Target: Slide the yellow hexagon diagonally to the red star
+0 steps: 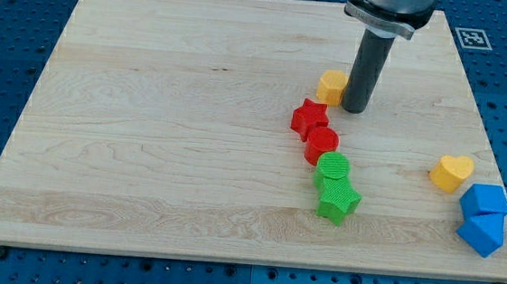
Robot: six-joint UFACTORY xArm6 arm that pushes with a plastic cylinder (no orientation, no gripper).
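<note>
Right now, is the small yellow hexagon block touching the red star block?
No: the yellow hexagon sits apart from the red star, up and right of it, with my tip at its right side.

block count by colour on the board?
Yellow: 2 – yellow hexagon block beside my tip, yellow heart block
Red: 2 – red star block, red cylinder block
Green: 2 – green cylinder block, green star block
Blue: 2 – upper blue block, lower blue block
Total: 8

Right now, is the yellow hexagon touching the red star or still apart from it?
Apart. A strip of bare wood shows between the yellow hexagon and the red star; my tip stands at the hexagon's right side.
</note>
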